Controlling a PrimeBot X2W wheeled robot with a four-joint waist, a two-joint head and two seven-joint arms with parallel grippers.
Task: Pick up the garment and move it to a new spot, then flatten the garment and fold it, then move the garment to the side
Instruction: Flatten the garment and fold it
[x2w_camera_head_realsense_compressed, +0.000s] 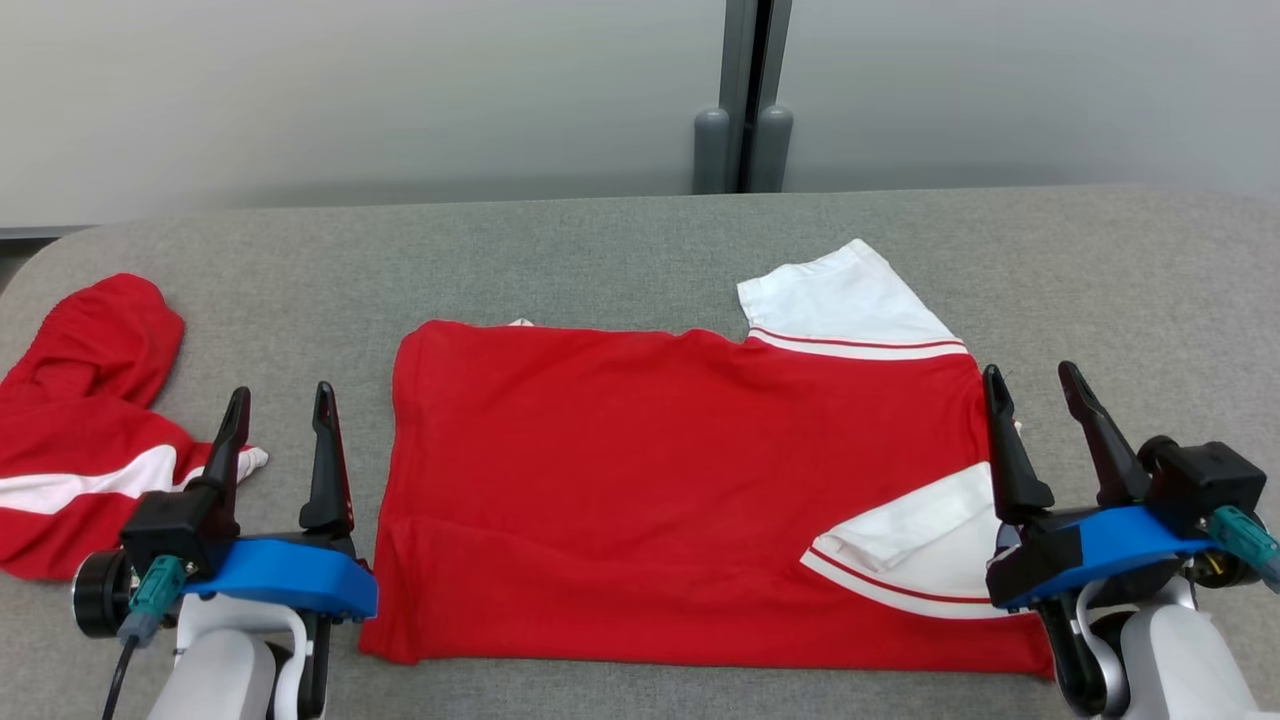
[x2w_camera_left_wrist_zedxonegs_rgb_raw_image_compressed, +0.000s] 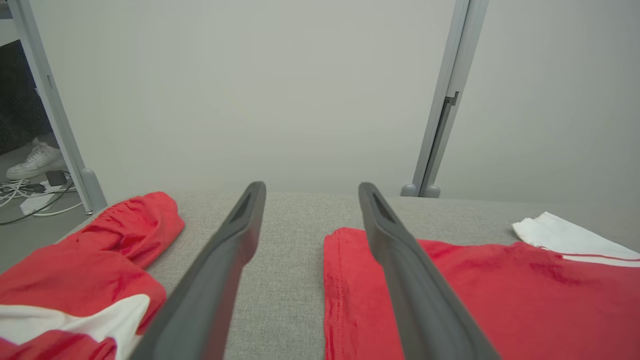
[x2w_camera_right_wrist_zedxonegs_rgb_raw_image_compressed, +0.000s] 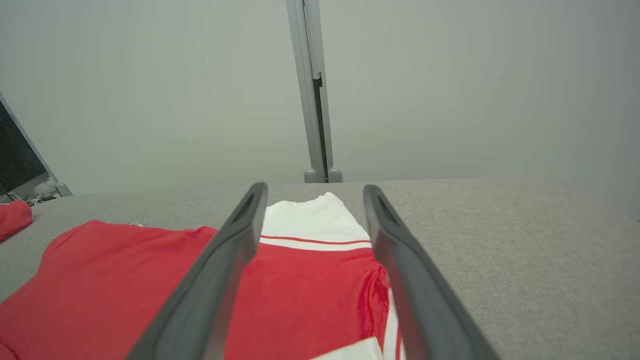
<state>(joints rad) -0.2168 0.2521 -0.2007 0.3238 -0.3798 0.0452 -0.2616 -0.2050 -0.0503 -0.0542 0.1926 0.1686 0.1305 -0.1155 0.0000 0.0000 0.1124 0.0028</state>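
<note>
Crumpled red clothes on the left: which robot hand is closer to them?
Left. The left hand is right beside the crumpled red clothes. The right hand is on the other side of the flat red shirt.

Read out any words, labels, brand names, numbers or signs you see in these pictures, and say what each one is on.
No text can be read.
Red and white shirt on the grey table: no print visible; the white scrap at its far edge is too small to tell.
Second red garment: none visible.
Left gripper and right gripper: no markings legible.
</note>
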